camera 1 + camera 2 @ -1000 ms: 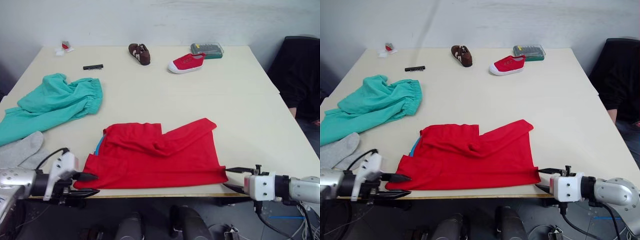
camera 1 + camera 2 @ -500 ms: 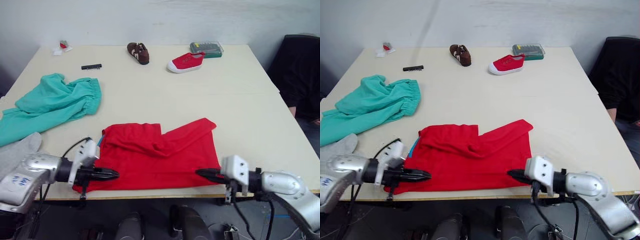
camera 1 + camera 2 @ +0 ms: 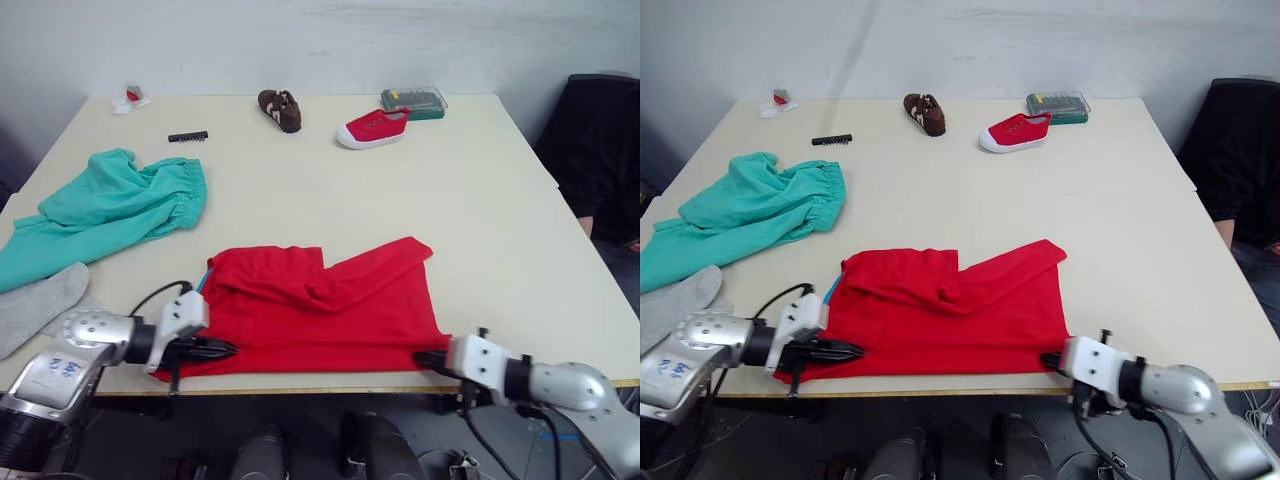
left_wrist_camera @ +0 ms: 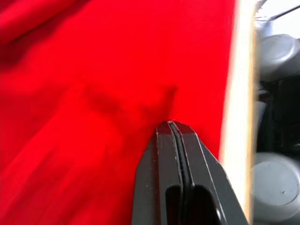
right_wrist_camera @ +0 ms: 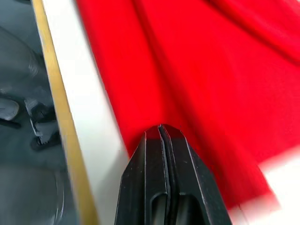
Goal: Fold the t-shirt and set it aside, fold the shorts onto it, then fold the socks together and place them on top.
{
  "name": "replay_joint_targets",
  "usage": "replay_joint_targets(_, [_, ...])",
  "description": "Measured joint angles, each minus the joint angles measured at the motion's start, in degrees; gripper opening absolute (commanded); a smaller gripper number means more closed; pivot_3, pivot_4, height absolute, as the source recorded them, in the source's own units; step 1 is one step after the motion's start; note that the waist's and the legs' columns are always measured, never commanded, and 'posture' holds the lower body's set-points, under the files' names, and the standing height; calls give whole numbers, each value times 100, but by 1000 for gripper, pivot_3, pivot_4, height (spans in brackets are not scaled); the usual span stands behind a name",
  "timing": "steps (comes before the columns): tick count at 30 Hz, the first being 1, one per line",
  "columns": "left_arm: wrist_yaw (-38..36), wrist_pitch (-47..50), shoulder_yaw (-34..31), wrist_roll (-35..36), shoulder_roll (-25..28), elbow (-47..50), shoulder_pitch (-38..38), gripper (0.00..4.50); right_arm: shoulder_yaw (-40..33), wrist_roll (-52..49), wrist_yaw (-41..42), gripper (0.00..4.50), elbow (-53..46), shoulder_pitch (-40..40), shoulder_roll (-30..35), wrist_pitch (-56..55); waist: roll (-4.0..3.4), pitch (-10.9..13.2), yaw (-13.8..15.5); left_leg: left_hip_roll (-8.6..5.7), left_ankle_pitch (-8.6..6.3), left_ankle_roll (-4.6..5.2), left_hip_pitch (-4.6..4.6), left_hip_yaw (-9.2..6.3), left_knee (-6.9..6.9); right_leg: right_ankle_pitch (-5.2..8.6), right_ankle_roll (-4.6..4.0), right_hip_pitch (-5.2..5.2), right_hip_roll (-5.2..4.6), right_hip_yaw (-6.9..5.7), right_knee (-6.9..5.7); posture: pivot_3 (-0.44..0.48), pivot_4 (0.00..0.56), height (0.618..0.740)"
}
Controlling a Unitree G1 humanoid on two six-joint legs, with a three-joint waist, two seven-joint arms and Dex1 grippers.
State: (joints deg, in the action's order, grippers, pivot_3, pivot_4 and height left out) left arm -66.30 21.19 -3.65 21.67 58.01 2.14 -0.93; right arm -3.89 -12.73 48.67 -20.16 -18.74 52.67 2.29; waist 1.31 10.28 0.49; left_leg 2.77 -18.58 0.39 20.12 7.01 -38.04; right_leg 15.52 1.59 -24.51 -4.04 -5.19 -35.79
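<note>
The red t-shirt point(image 3: 320, 310) lies partly folded near the table's front edge, with a sleeve folded across it. My left gripper point(image 3: 225, 349), shut and empty, presses on the cloth in from its near left corner, and the cloth puckers at the fingertips point(image 4: 170, 125). At the near right corner, by the table edge, my right gripper point(image 3: 425, 358) is shut and empty, its fingertips point(image 5: 161, 129) pressed together on red cloth. The teal shorts point(image 3: 110, 210) lie crumpled at the left. The grey socks point(image 3: 40, 305) lie at the near left, close to my left arm.
A brown shoe point(image 3: 279, 108), a red canvas shoe point(image 3: 372, 127) and a green case point(image 3: 413, 100) sit at the back. A black strip point(image 3: 187, 136) and a small red-and-white item point(image 3: 132, 97) lie at the back left. A dark seat point(image 3: 600, 150) stands at the right.
Both grippers stood open at the t-shirt's near corners. They have shut and moved in and down onto the top of the cloth.
</note>
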Motion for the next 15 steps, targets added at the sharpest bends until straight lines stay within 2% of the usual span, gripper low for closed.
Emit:
replay_joint_targets(5, [-220, 925, -555, 653, 93, -9, 172, 16, -335, -491, 276, 0, -65, -38, -40, 350, -2, 11, -33, 2, -1, -1, 12, -4, 1, 1, 0, -12, 1, 0, 0, 0, 150, 740])
replay_joint_targets(9, [-173, 1660, -697, 1214, 24, 511, -256, 16, -197, -894, 288, 0, -653, 560, -225, 830, 0, 22, -33, 0, -1, -2, 21, -5, 1, -2, 3, -19, -1, 0, -1, 0, 150, 740])
replay_joint_targets(12, [-33, 1638, -477, 1136, -158, 732, -527, 16, 229, -849, 210, 0, -866, 1051, -451, 1074, 0, 22, -34, -1, -9, -7, 20, -5, 3, -3, 5, -21, -1, 0, -7, 0, 150, 740])
replay_joint_targets(15, [78, 1327, -16, 698, -333, 630, -529, 16, 715, -493, 111, 0, -813, 1230, -612, 1164, 0, 22, -46, -1, -22, -16, 28, -3, 6, 2, 4, -37, 2, 0, -9, 0, 150, 740])
